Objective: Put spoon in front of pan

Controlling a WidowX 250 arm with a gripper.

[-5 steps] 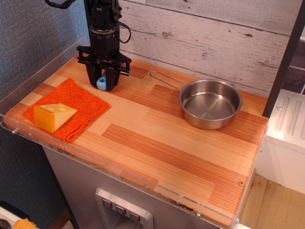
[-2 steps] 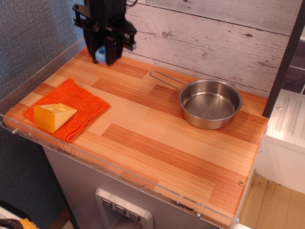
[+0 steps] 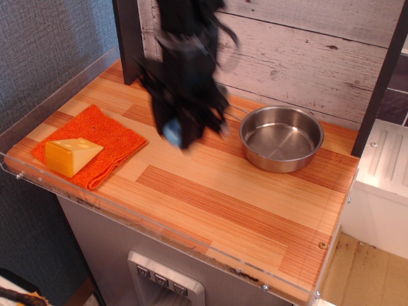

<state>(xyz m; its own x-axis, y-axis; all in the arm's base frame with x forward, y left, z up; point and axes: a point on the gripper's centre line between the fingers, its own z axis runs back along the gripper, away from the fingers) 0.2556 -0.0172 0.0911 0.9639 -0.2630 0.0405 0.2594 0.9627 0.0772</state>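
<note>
Now spoon (image 3: 172, 132) between claw (image 3: 180, 134) fingers.

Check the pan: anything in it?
Empty. The pan shows only bare steel inside; the spoon is in the blurred gripper.

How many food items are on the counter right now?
1: a yellow cheese wedge sitting on the orange knitted cloth at the counter's left end. The blurred arm may hide something behind it.
</note>
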